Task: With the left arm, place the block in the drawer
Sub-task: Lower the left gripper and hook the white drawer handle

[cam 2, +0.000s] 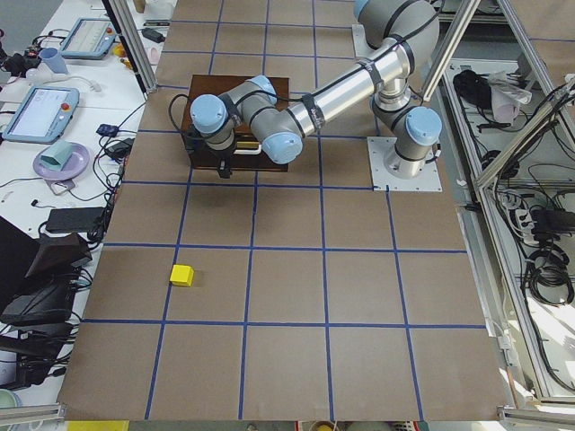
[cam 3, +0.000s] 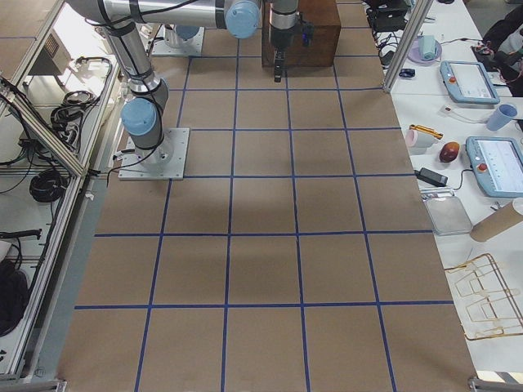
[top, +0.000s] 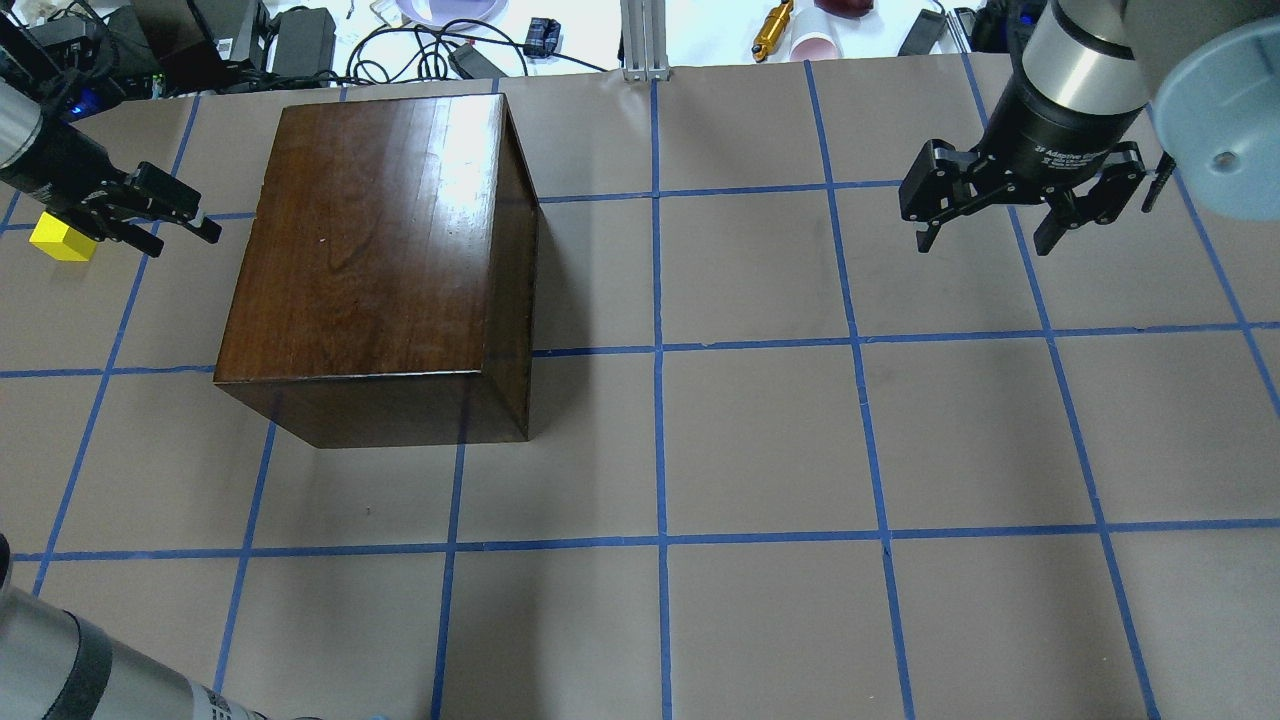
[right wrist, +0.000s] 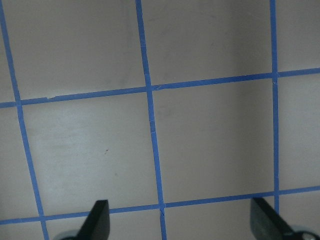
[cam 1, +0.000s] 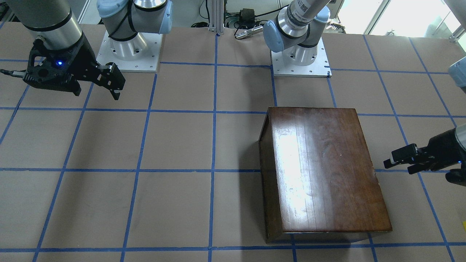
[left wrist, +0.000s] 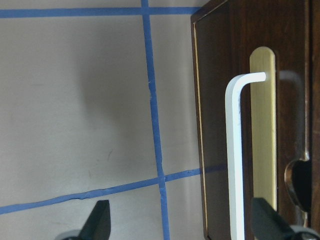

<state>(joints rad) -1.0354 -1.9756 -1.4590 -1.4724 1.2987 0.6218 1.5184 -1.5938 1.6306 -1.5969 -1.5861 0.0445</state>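
The yellow block [top: 62, 238] lies on the table beyond my left gripper, away from the box; it also shows in the exterior left view [cam 2: 182, 275]. The dark-brown wooden box [top: 370, 240] stands on the left half of the table. Its drawer [left wrist: 215, 125] is shut, with a white pull [left wrist: 234, 160] on a brass plate. My left gripper [top: 185, 220] is open and empty, a short way from the drawer front. In the left wrist view the pull lies between its fingers [left wrist: 102, 222]. My right gripper [top: 985, 245] is open and empty, hovering far right.
Blue tape lines grid the brown table top [top: 760, 440]. Cables, chargers and cups [top: 300, 40] lie past the far edge. The two arm bases [cam 1: 129, 51] stand on the robot's side. The box also shows in the front view [cam 1: 320, 167].
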